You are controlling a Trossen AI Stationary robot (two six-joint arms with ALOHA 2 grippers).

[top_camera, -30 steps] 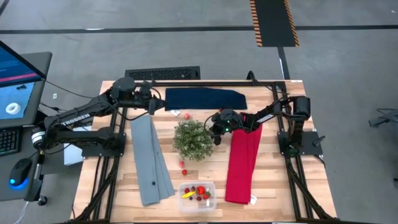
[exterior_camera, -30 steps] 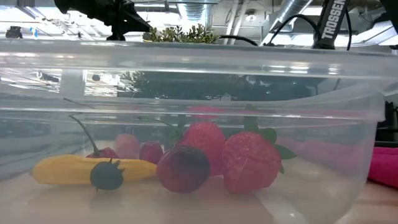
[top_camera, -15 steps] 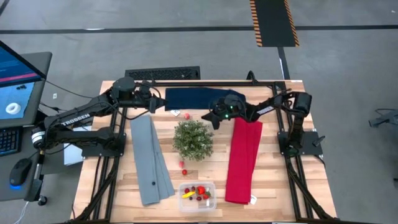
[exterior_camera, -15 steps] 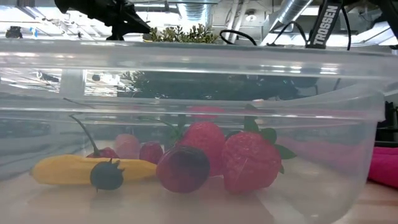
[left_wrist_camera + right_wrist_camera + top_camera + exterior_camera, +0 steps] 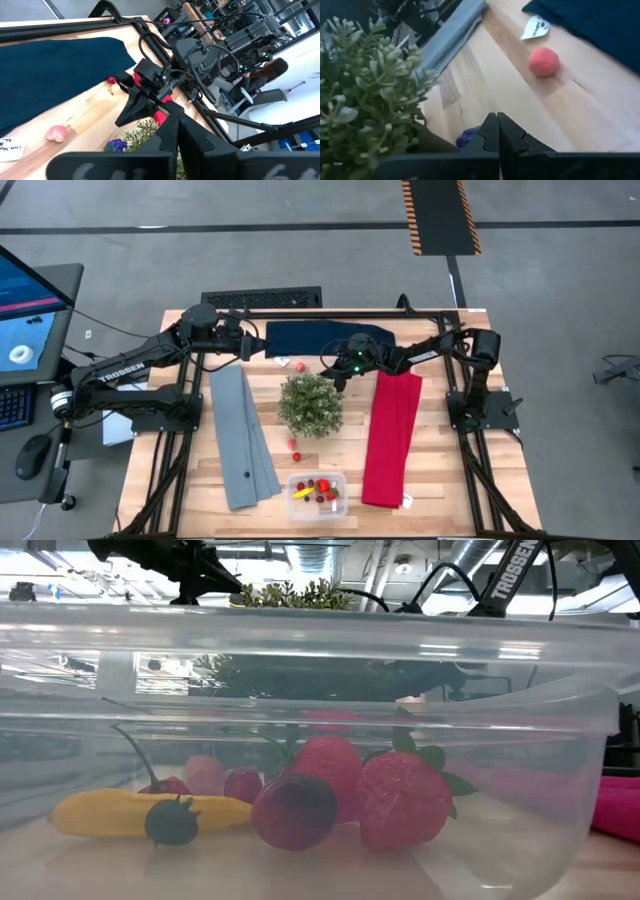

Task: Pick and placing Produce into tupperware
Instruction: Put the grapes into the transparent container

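The clear tupperware (image 5: 317,489) stands near the table's front edge. It holds a yellow piece (image 5: 120,812), a small dark berry (image 5: 172,822), a dark red round fruit (image 5: 293,810) and strawberries (image 5: 400,800). A pink piece (image 5: 298,366) lies loose on the wood near the blue cloth (image 5: 325,338). Two red berries (image 5: 294,450) lie in front of the plant (image 5: 310,402). A purple grape cluster (image 5: 467,138) sits by the plant's pot. My right gripper (image 5: 333,370) hovers shut at the plant's far side, holding nothing. My left gripper (image 5: 256,350) waits shut at the far left.
A grey folded cloth (image 5: 243,435) lies left of the plant and a red folded cloth (image 5: 392,435) lies to its right. A white tag (image 5: 536,27) lies by the blue cloth. A small cherry (image 5: 111,80) rests at the blue cloth's edge. Bare wood surrounds the pink piece.
My right gripper has moved from beside the plant's right side toward the table's far-left, rising a little. It now stands at the plant's far edge, closer to the pink piece. It has stayed shut. The produce has not moved.
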